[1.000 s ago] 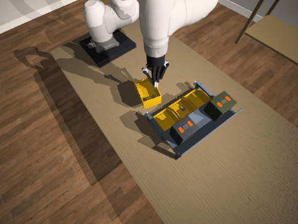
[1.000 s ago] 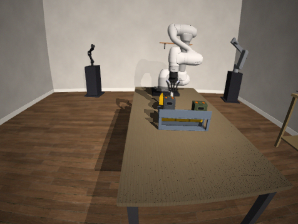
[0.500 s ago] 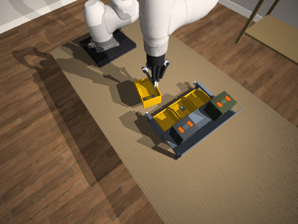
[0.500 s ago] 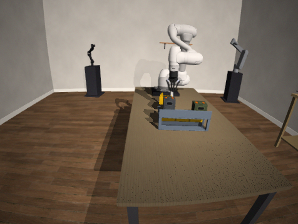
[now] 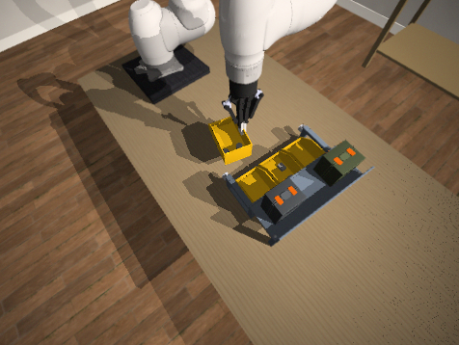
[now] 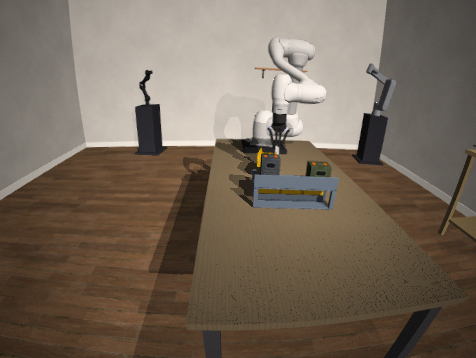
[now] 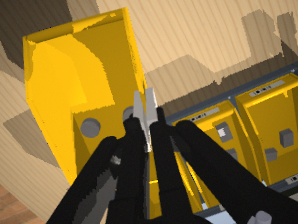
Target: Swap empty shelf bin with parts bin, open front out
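My gripper (image 5: 242, 126) is shut on the side wall of a yellow open bin (image 5: 230, 140) that has small dark parts in it. The bin hangs tilted a little above the table, just left of the grey shelf (image 5: 296, 180). In the wrist view the fingertips pinch the thin yellow wall of this bin (image 7: 80, 96), and a grey round part (image 7: 89, 125) lies inside. A row of yellow open bins (image 5: 277, 169) stands on the shelf's lower level; it also shows in the wrist view (image 7: 266, 123). I cannot tell which of them is empty.
A dark grey box (image 5: 284, 199) and a green box (image 5: 339, 161), both with orange marks, stand on the shelf's upper board. The robot base (image 5: 164, 67) stands at the table's far end. The shelf's back faces the exterior view.
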You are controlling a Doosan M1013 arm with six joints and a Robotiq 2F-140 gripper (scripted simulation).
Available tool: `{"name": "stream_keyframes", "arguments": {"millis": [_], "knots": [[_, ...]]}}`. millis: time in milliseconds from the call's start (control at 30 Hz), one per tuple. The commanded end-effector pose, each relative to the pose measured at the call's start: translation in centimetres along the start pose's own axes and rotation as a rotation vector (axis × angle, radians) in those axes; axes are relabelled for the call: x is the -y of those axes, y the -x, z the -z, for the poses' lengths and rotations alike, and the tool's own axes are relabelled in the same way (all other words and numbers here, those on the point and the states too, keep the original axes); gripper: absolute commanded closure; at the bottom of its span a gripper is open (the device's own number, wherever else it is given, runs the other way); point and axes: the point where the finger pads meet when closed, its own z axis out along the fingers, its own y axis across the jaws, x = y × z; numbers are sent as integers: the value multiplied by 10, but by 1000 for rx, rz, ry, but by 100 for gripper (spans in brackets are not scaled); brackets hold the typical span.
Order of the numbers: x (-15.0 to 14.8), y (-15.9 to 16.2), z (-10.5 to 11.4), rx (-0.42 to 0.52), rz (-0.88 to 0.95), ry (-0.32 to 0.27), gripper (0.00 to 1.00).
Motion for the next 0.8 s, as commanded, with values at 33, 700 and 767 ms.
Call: {"name": "stream_keyframes", "arguments": {"millis": [33,700,767], "knots": [[-26,-12,0,0,49,0,90],[-111,-50,0,0,210,0,90],[-111,-50,0,0,210,0,90]]}}
